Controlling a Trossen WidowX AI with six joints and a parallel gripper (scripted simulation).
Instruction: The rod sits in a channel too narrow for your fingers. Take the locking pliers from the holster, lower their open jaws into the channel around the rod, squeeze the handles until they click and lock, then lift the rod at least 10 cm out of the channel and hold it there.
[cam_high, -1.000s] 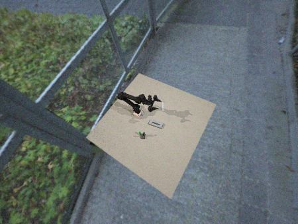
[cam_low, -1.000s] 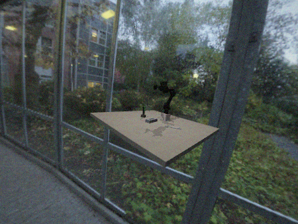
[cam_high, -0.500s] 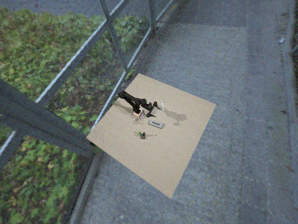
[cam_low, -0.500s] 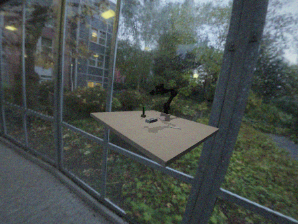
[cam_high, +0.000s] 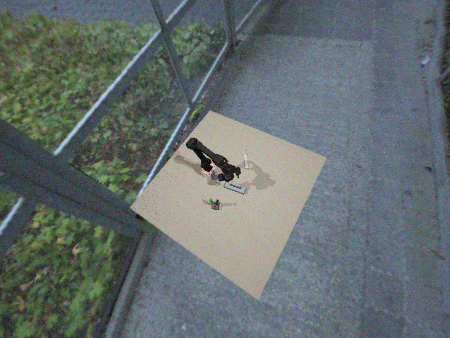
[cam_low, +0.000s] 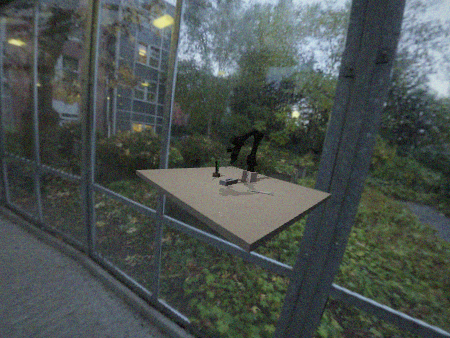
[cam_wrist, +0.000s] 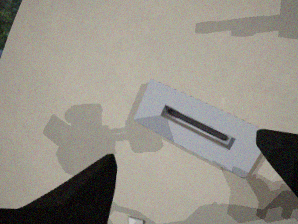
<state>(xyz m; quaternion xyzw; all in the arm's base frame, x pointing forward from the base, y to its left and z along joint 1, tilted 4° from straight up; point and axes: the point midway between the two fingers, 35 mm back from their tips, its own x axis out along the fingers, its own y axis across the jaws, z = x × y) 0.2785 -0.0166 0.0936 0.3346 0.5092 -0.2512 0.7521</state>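
Tan square tabletop (cam_high: 270, 225) (cam_low: 250, 215) (cam_wrist: 75, 60), and seen from above, the black two-fingered pincer (cam_high: 230, 175) (cam_low: 230, 150) (cam_wrist: 186, 149) hangs spread, empty, at eleven o'clock from the grey oblong block (cam_high: 243, 190) (cam_low: 228, 182) (cam_wrist: 150, 102); dark slim rod (cam_wrist: 197, 124) standing apart!

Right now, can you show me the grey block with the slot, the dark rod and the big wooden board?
Grey block (cam_high: 241, 189) (cam_low: 228, 183) (cam_wrist: 200, 149): top, exterior, wrist; its body.
Dark rod (cam_wrist: 196, 123): top, exterior; its body.
Board (cam_high: 260, 240) (cam_low: 245, 220): top, exterior; bare surface.

High and side cameras look down across the whole tabletop (cam_high: 250, 235) (cam_low: 240, 215) (cam_wrist: 75, 60); a close wrist camera faces its channel block (cam_high: 235, 187) (cam_low: 228, 182) (cam_wrist: 196, 129).
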